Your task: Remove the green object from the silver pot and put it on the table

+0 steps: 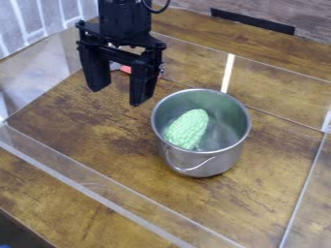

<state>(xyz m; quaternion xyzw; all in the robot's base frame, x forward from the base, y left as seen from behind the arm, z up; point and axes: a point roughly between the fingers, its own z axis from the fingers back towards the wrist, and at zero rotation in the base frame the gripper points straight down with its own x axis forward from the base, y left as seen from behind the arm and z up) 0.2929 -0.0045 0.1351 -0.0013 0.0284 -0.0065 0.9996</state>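
Green object (189, 129): lies inside the silver pot (214, 167), awaiting a pinch across its narrow width.
Jaws (116, 101): apart; best centred above the pot, then lowered clear of its rim.

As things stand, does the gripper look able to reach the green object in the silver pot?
Probably yes: the silver pot has no lid and the green object shows through its open top, though its wall may crowd the gripper.
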